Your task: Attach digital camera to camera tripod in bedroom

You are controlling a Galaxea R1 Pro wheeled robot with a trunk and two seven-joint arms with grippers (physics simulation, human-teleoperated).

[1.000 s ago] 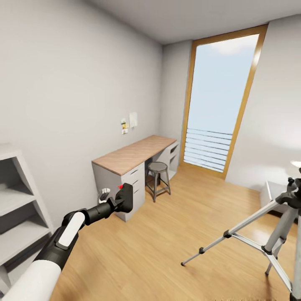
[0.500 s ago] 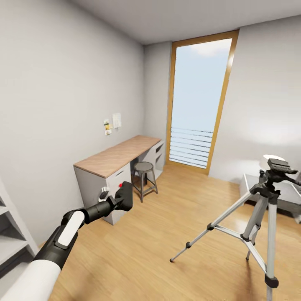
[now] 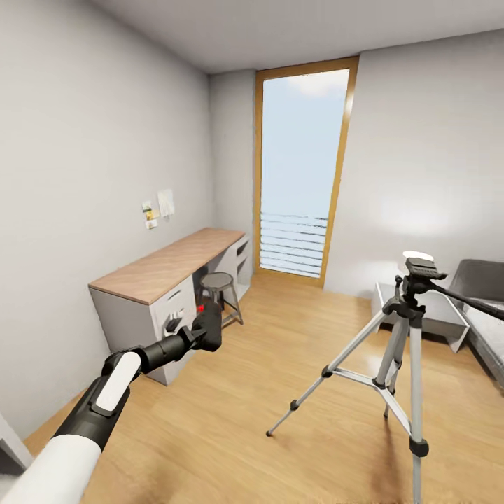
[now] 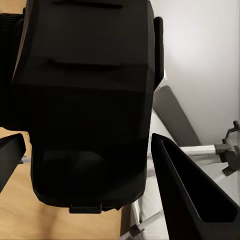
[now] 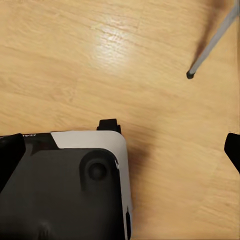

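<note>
since a second ago the view has swung right, showing the whole tripod [image 3: 409,329] on the wood floor [image 3: 280,392]; left claw [image 3: 198,337] grips the camera [image 3: 209,326], held out well apart from it; right claw's state i cannot tell.

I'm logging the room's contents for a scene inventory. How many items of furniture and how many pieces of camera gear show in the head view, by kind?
Wood-topped grey desk: 1
Round dark metal stool: 1
Low grey bedside table: 1
Silver-legged camera tripod: 1
Boxy black digital camera with red button, held in the left claw: 1
Grey bed, at the right edge: 1
Grey shelf unit, at the lower left corner: 1
Total: 7
</note>
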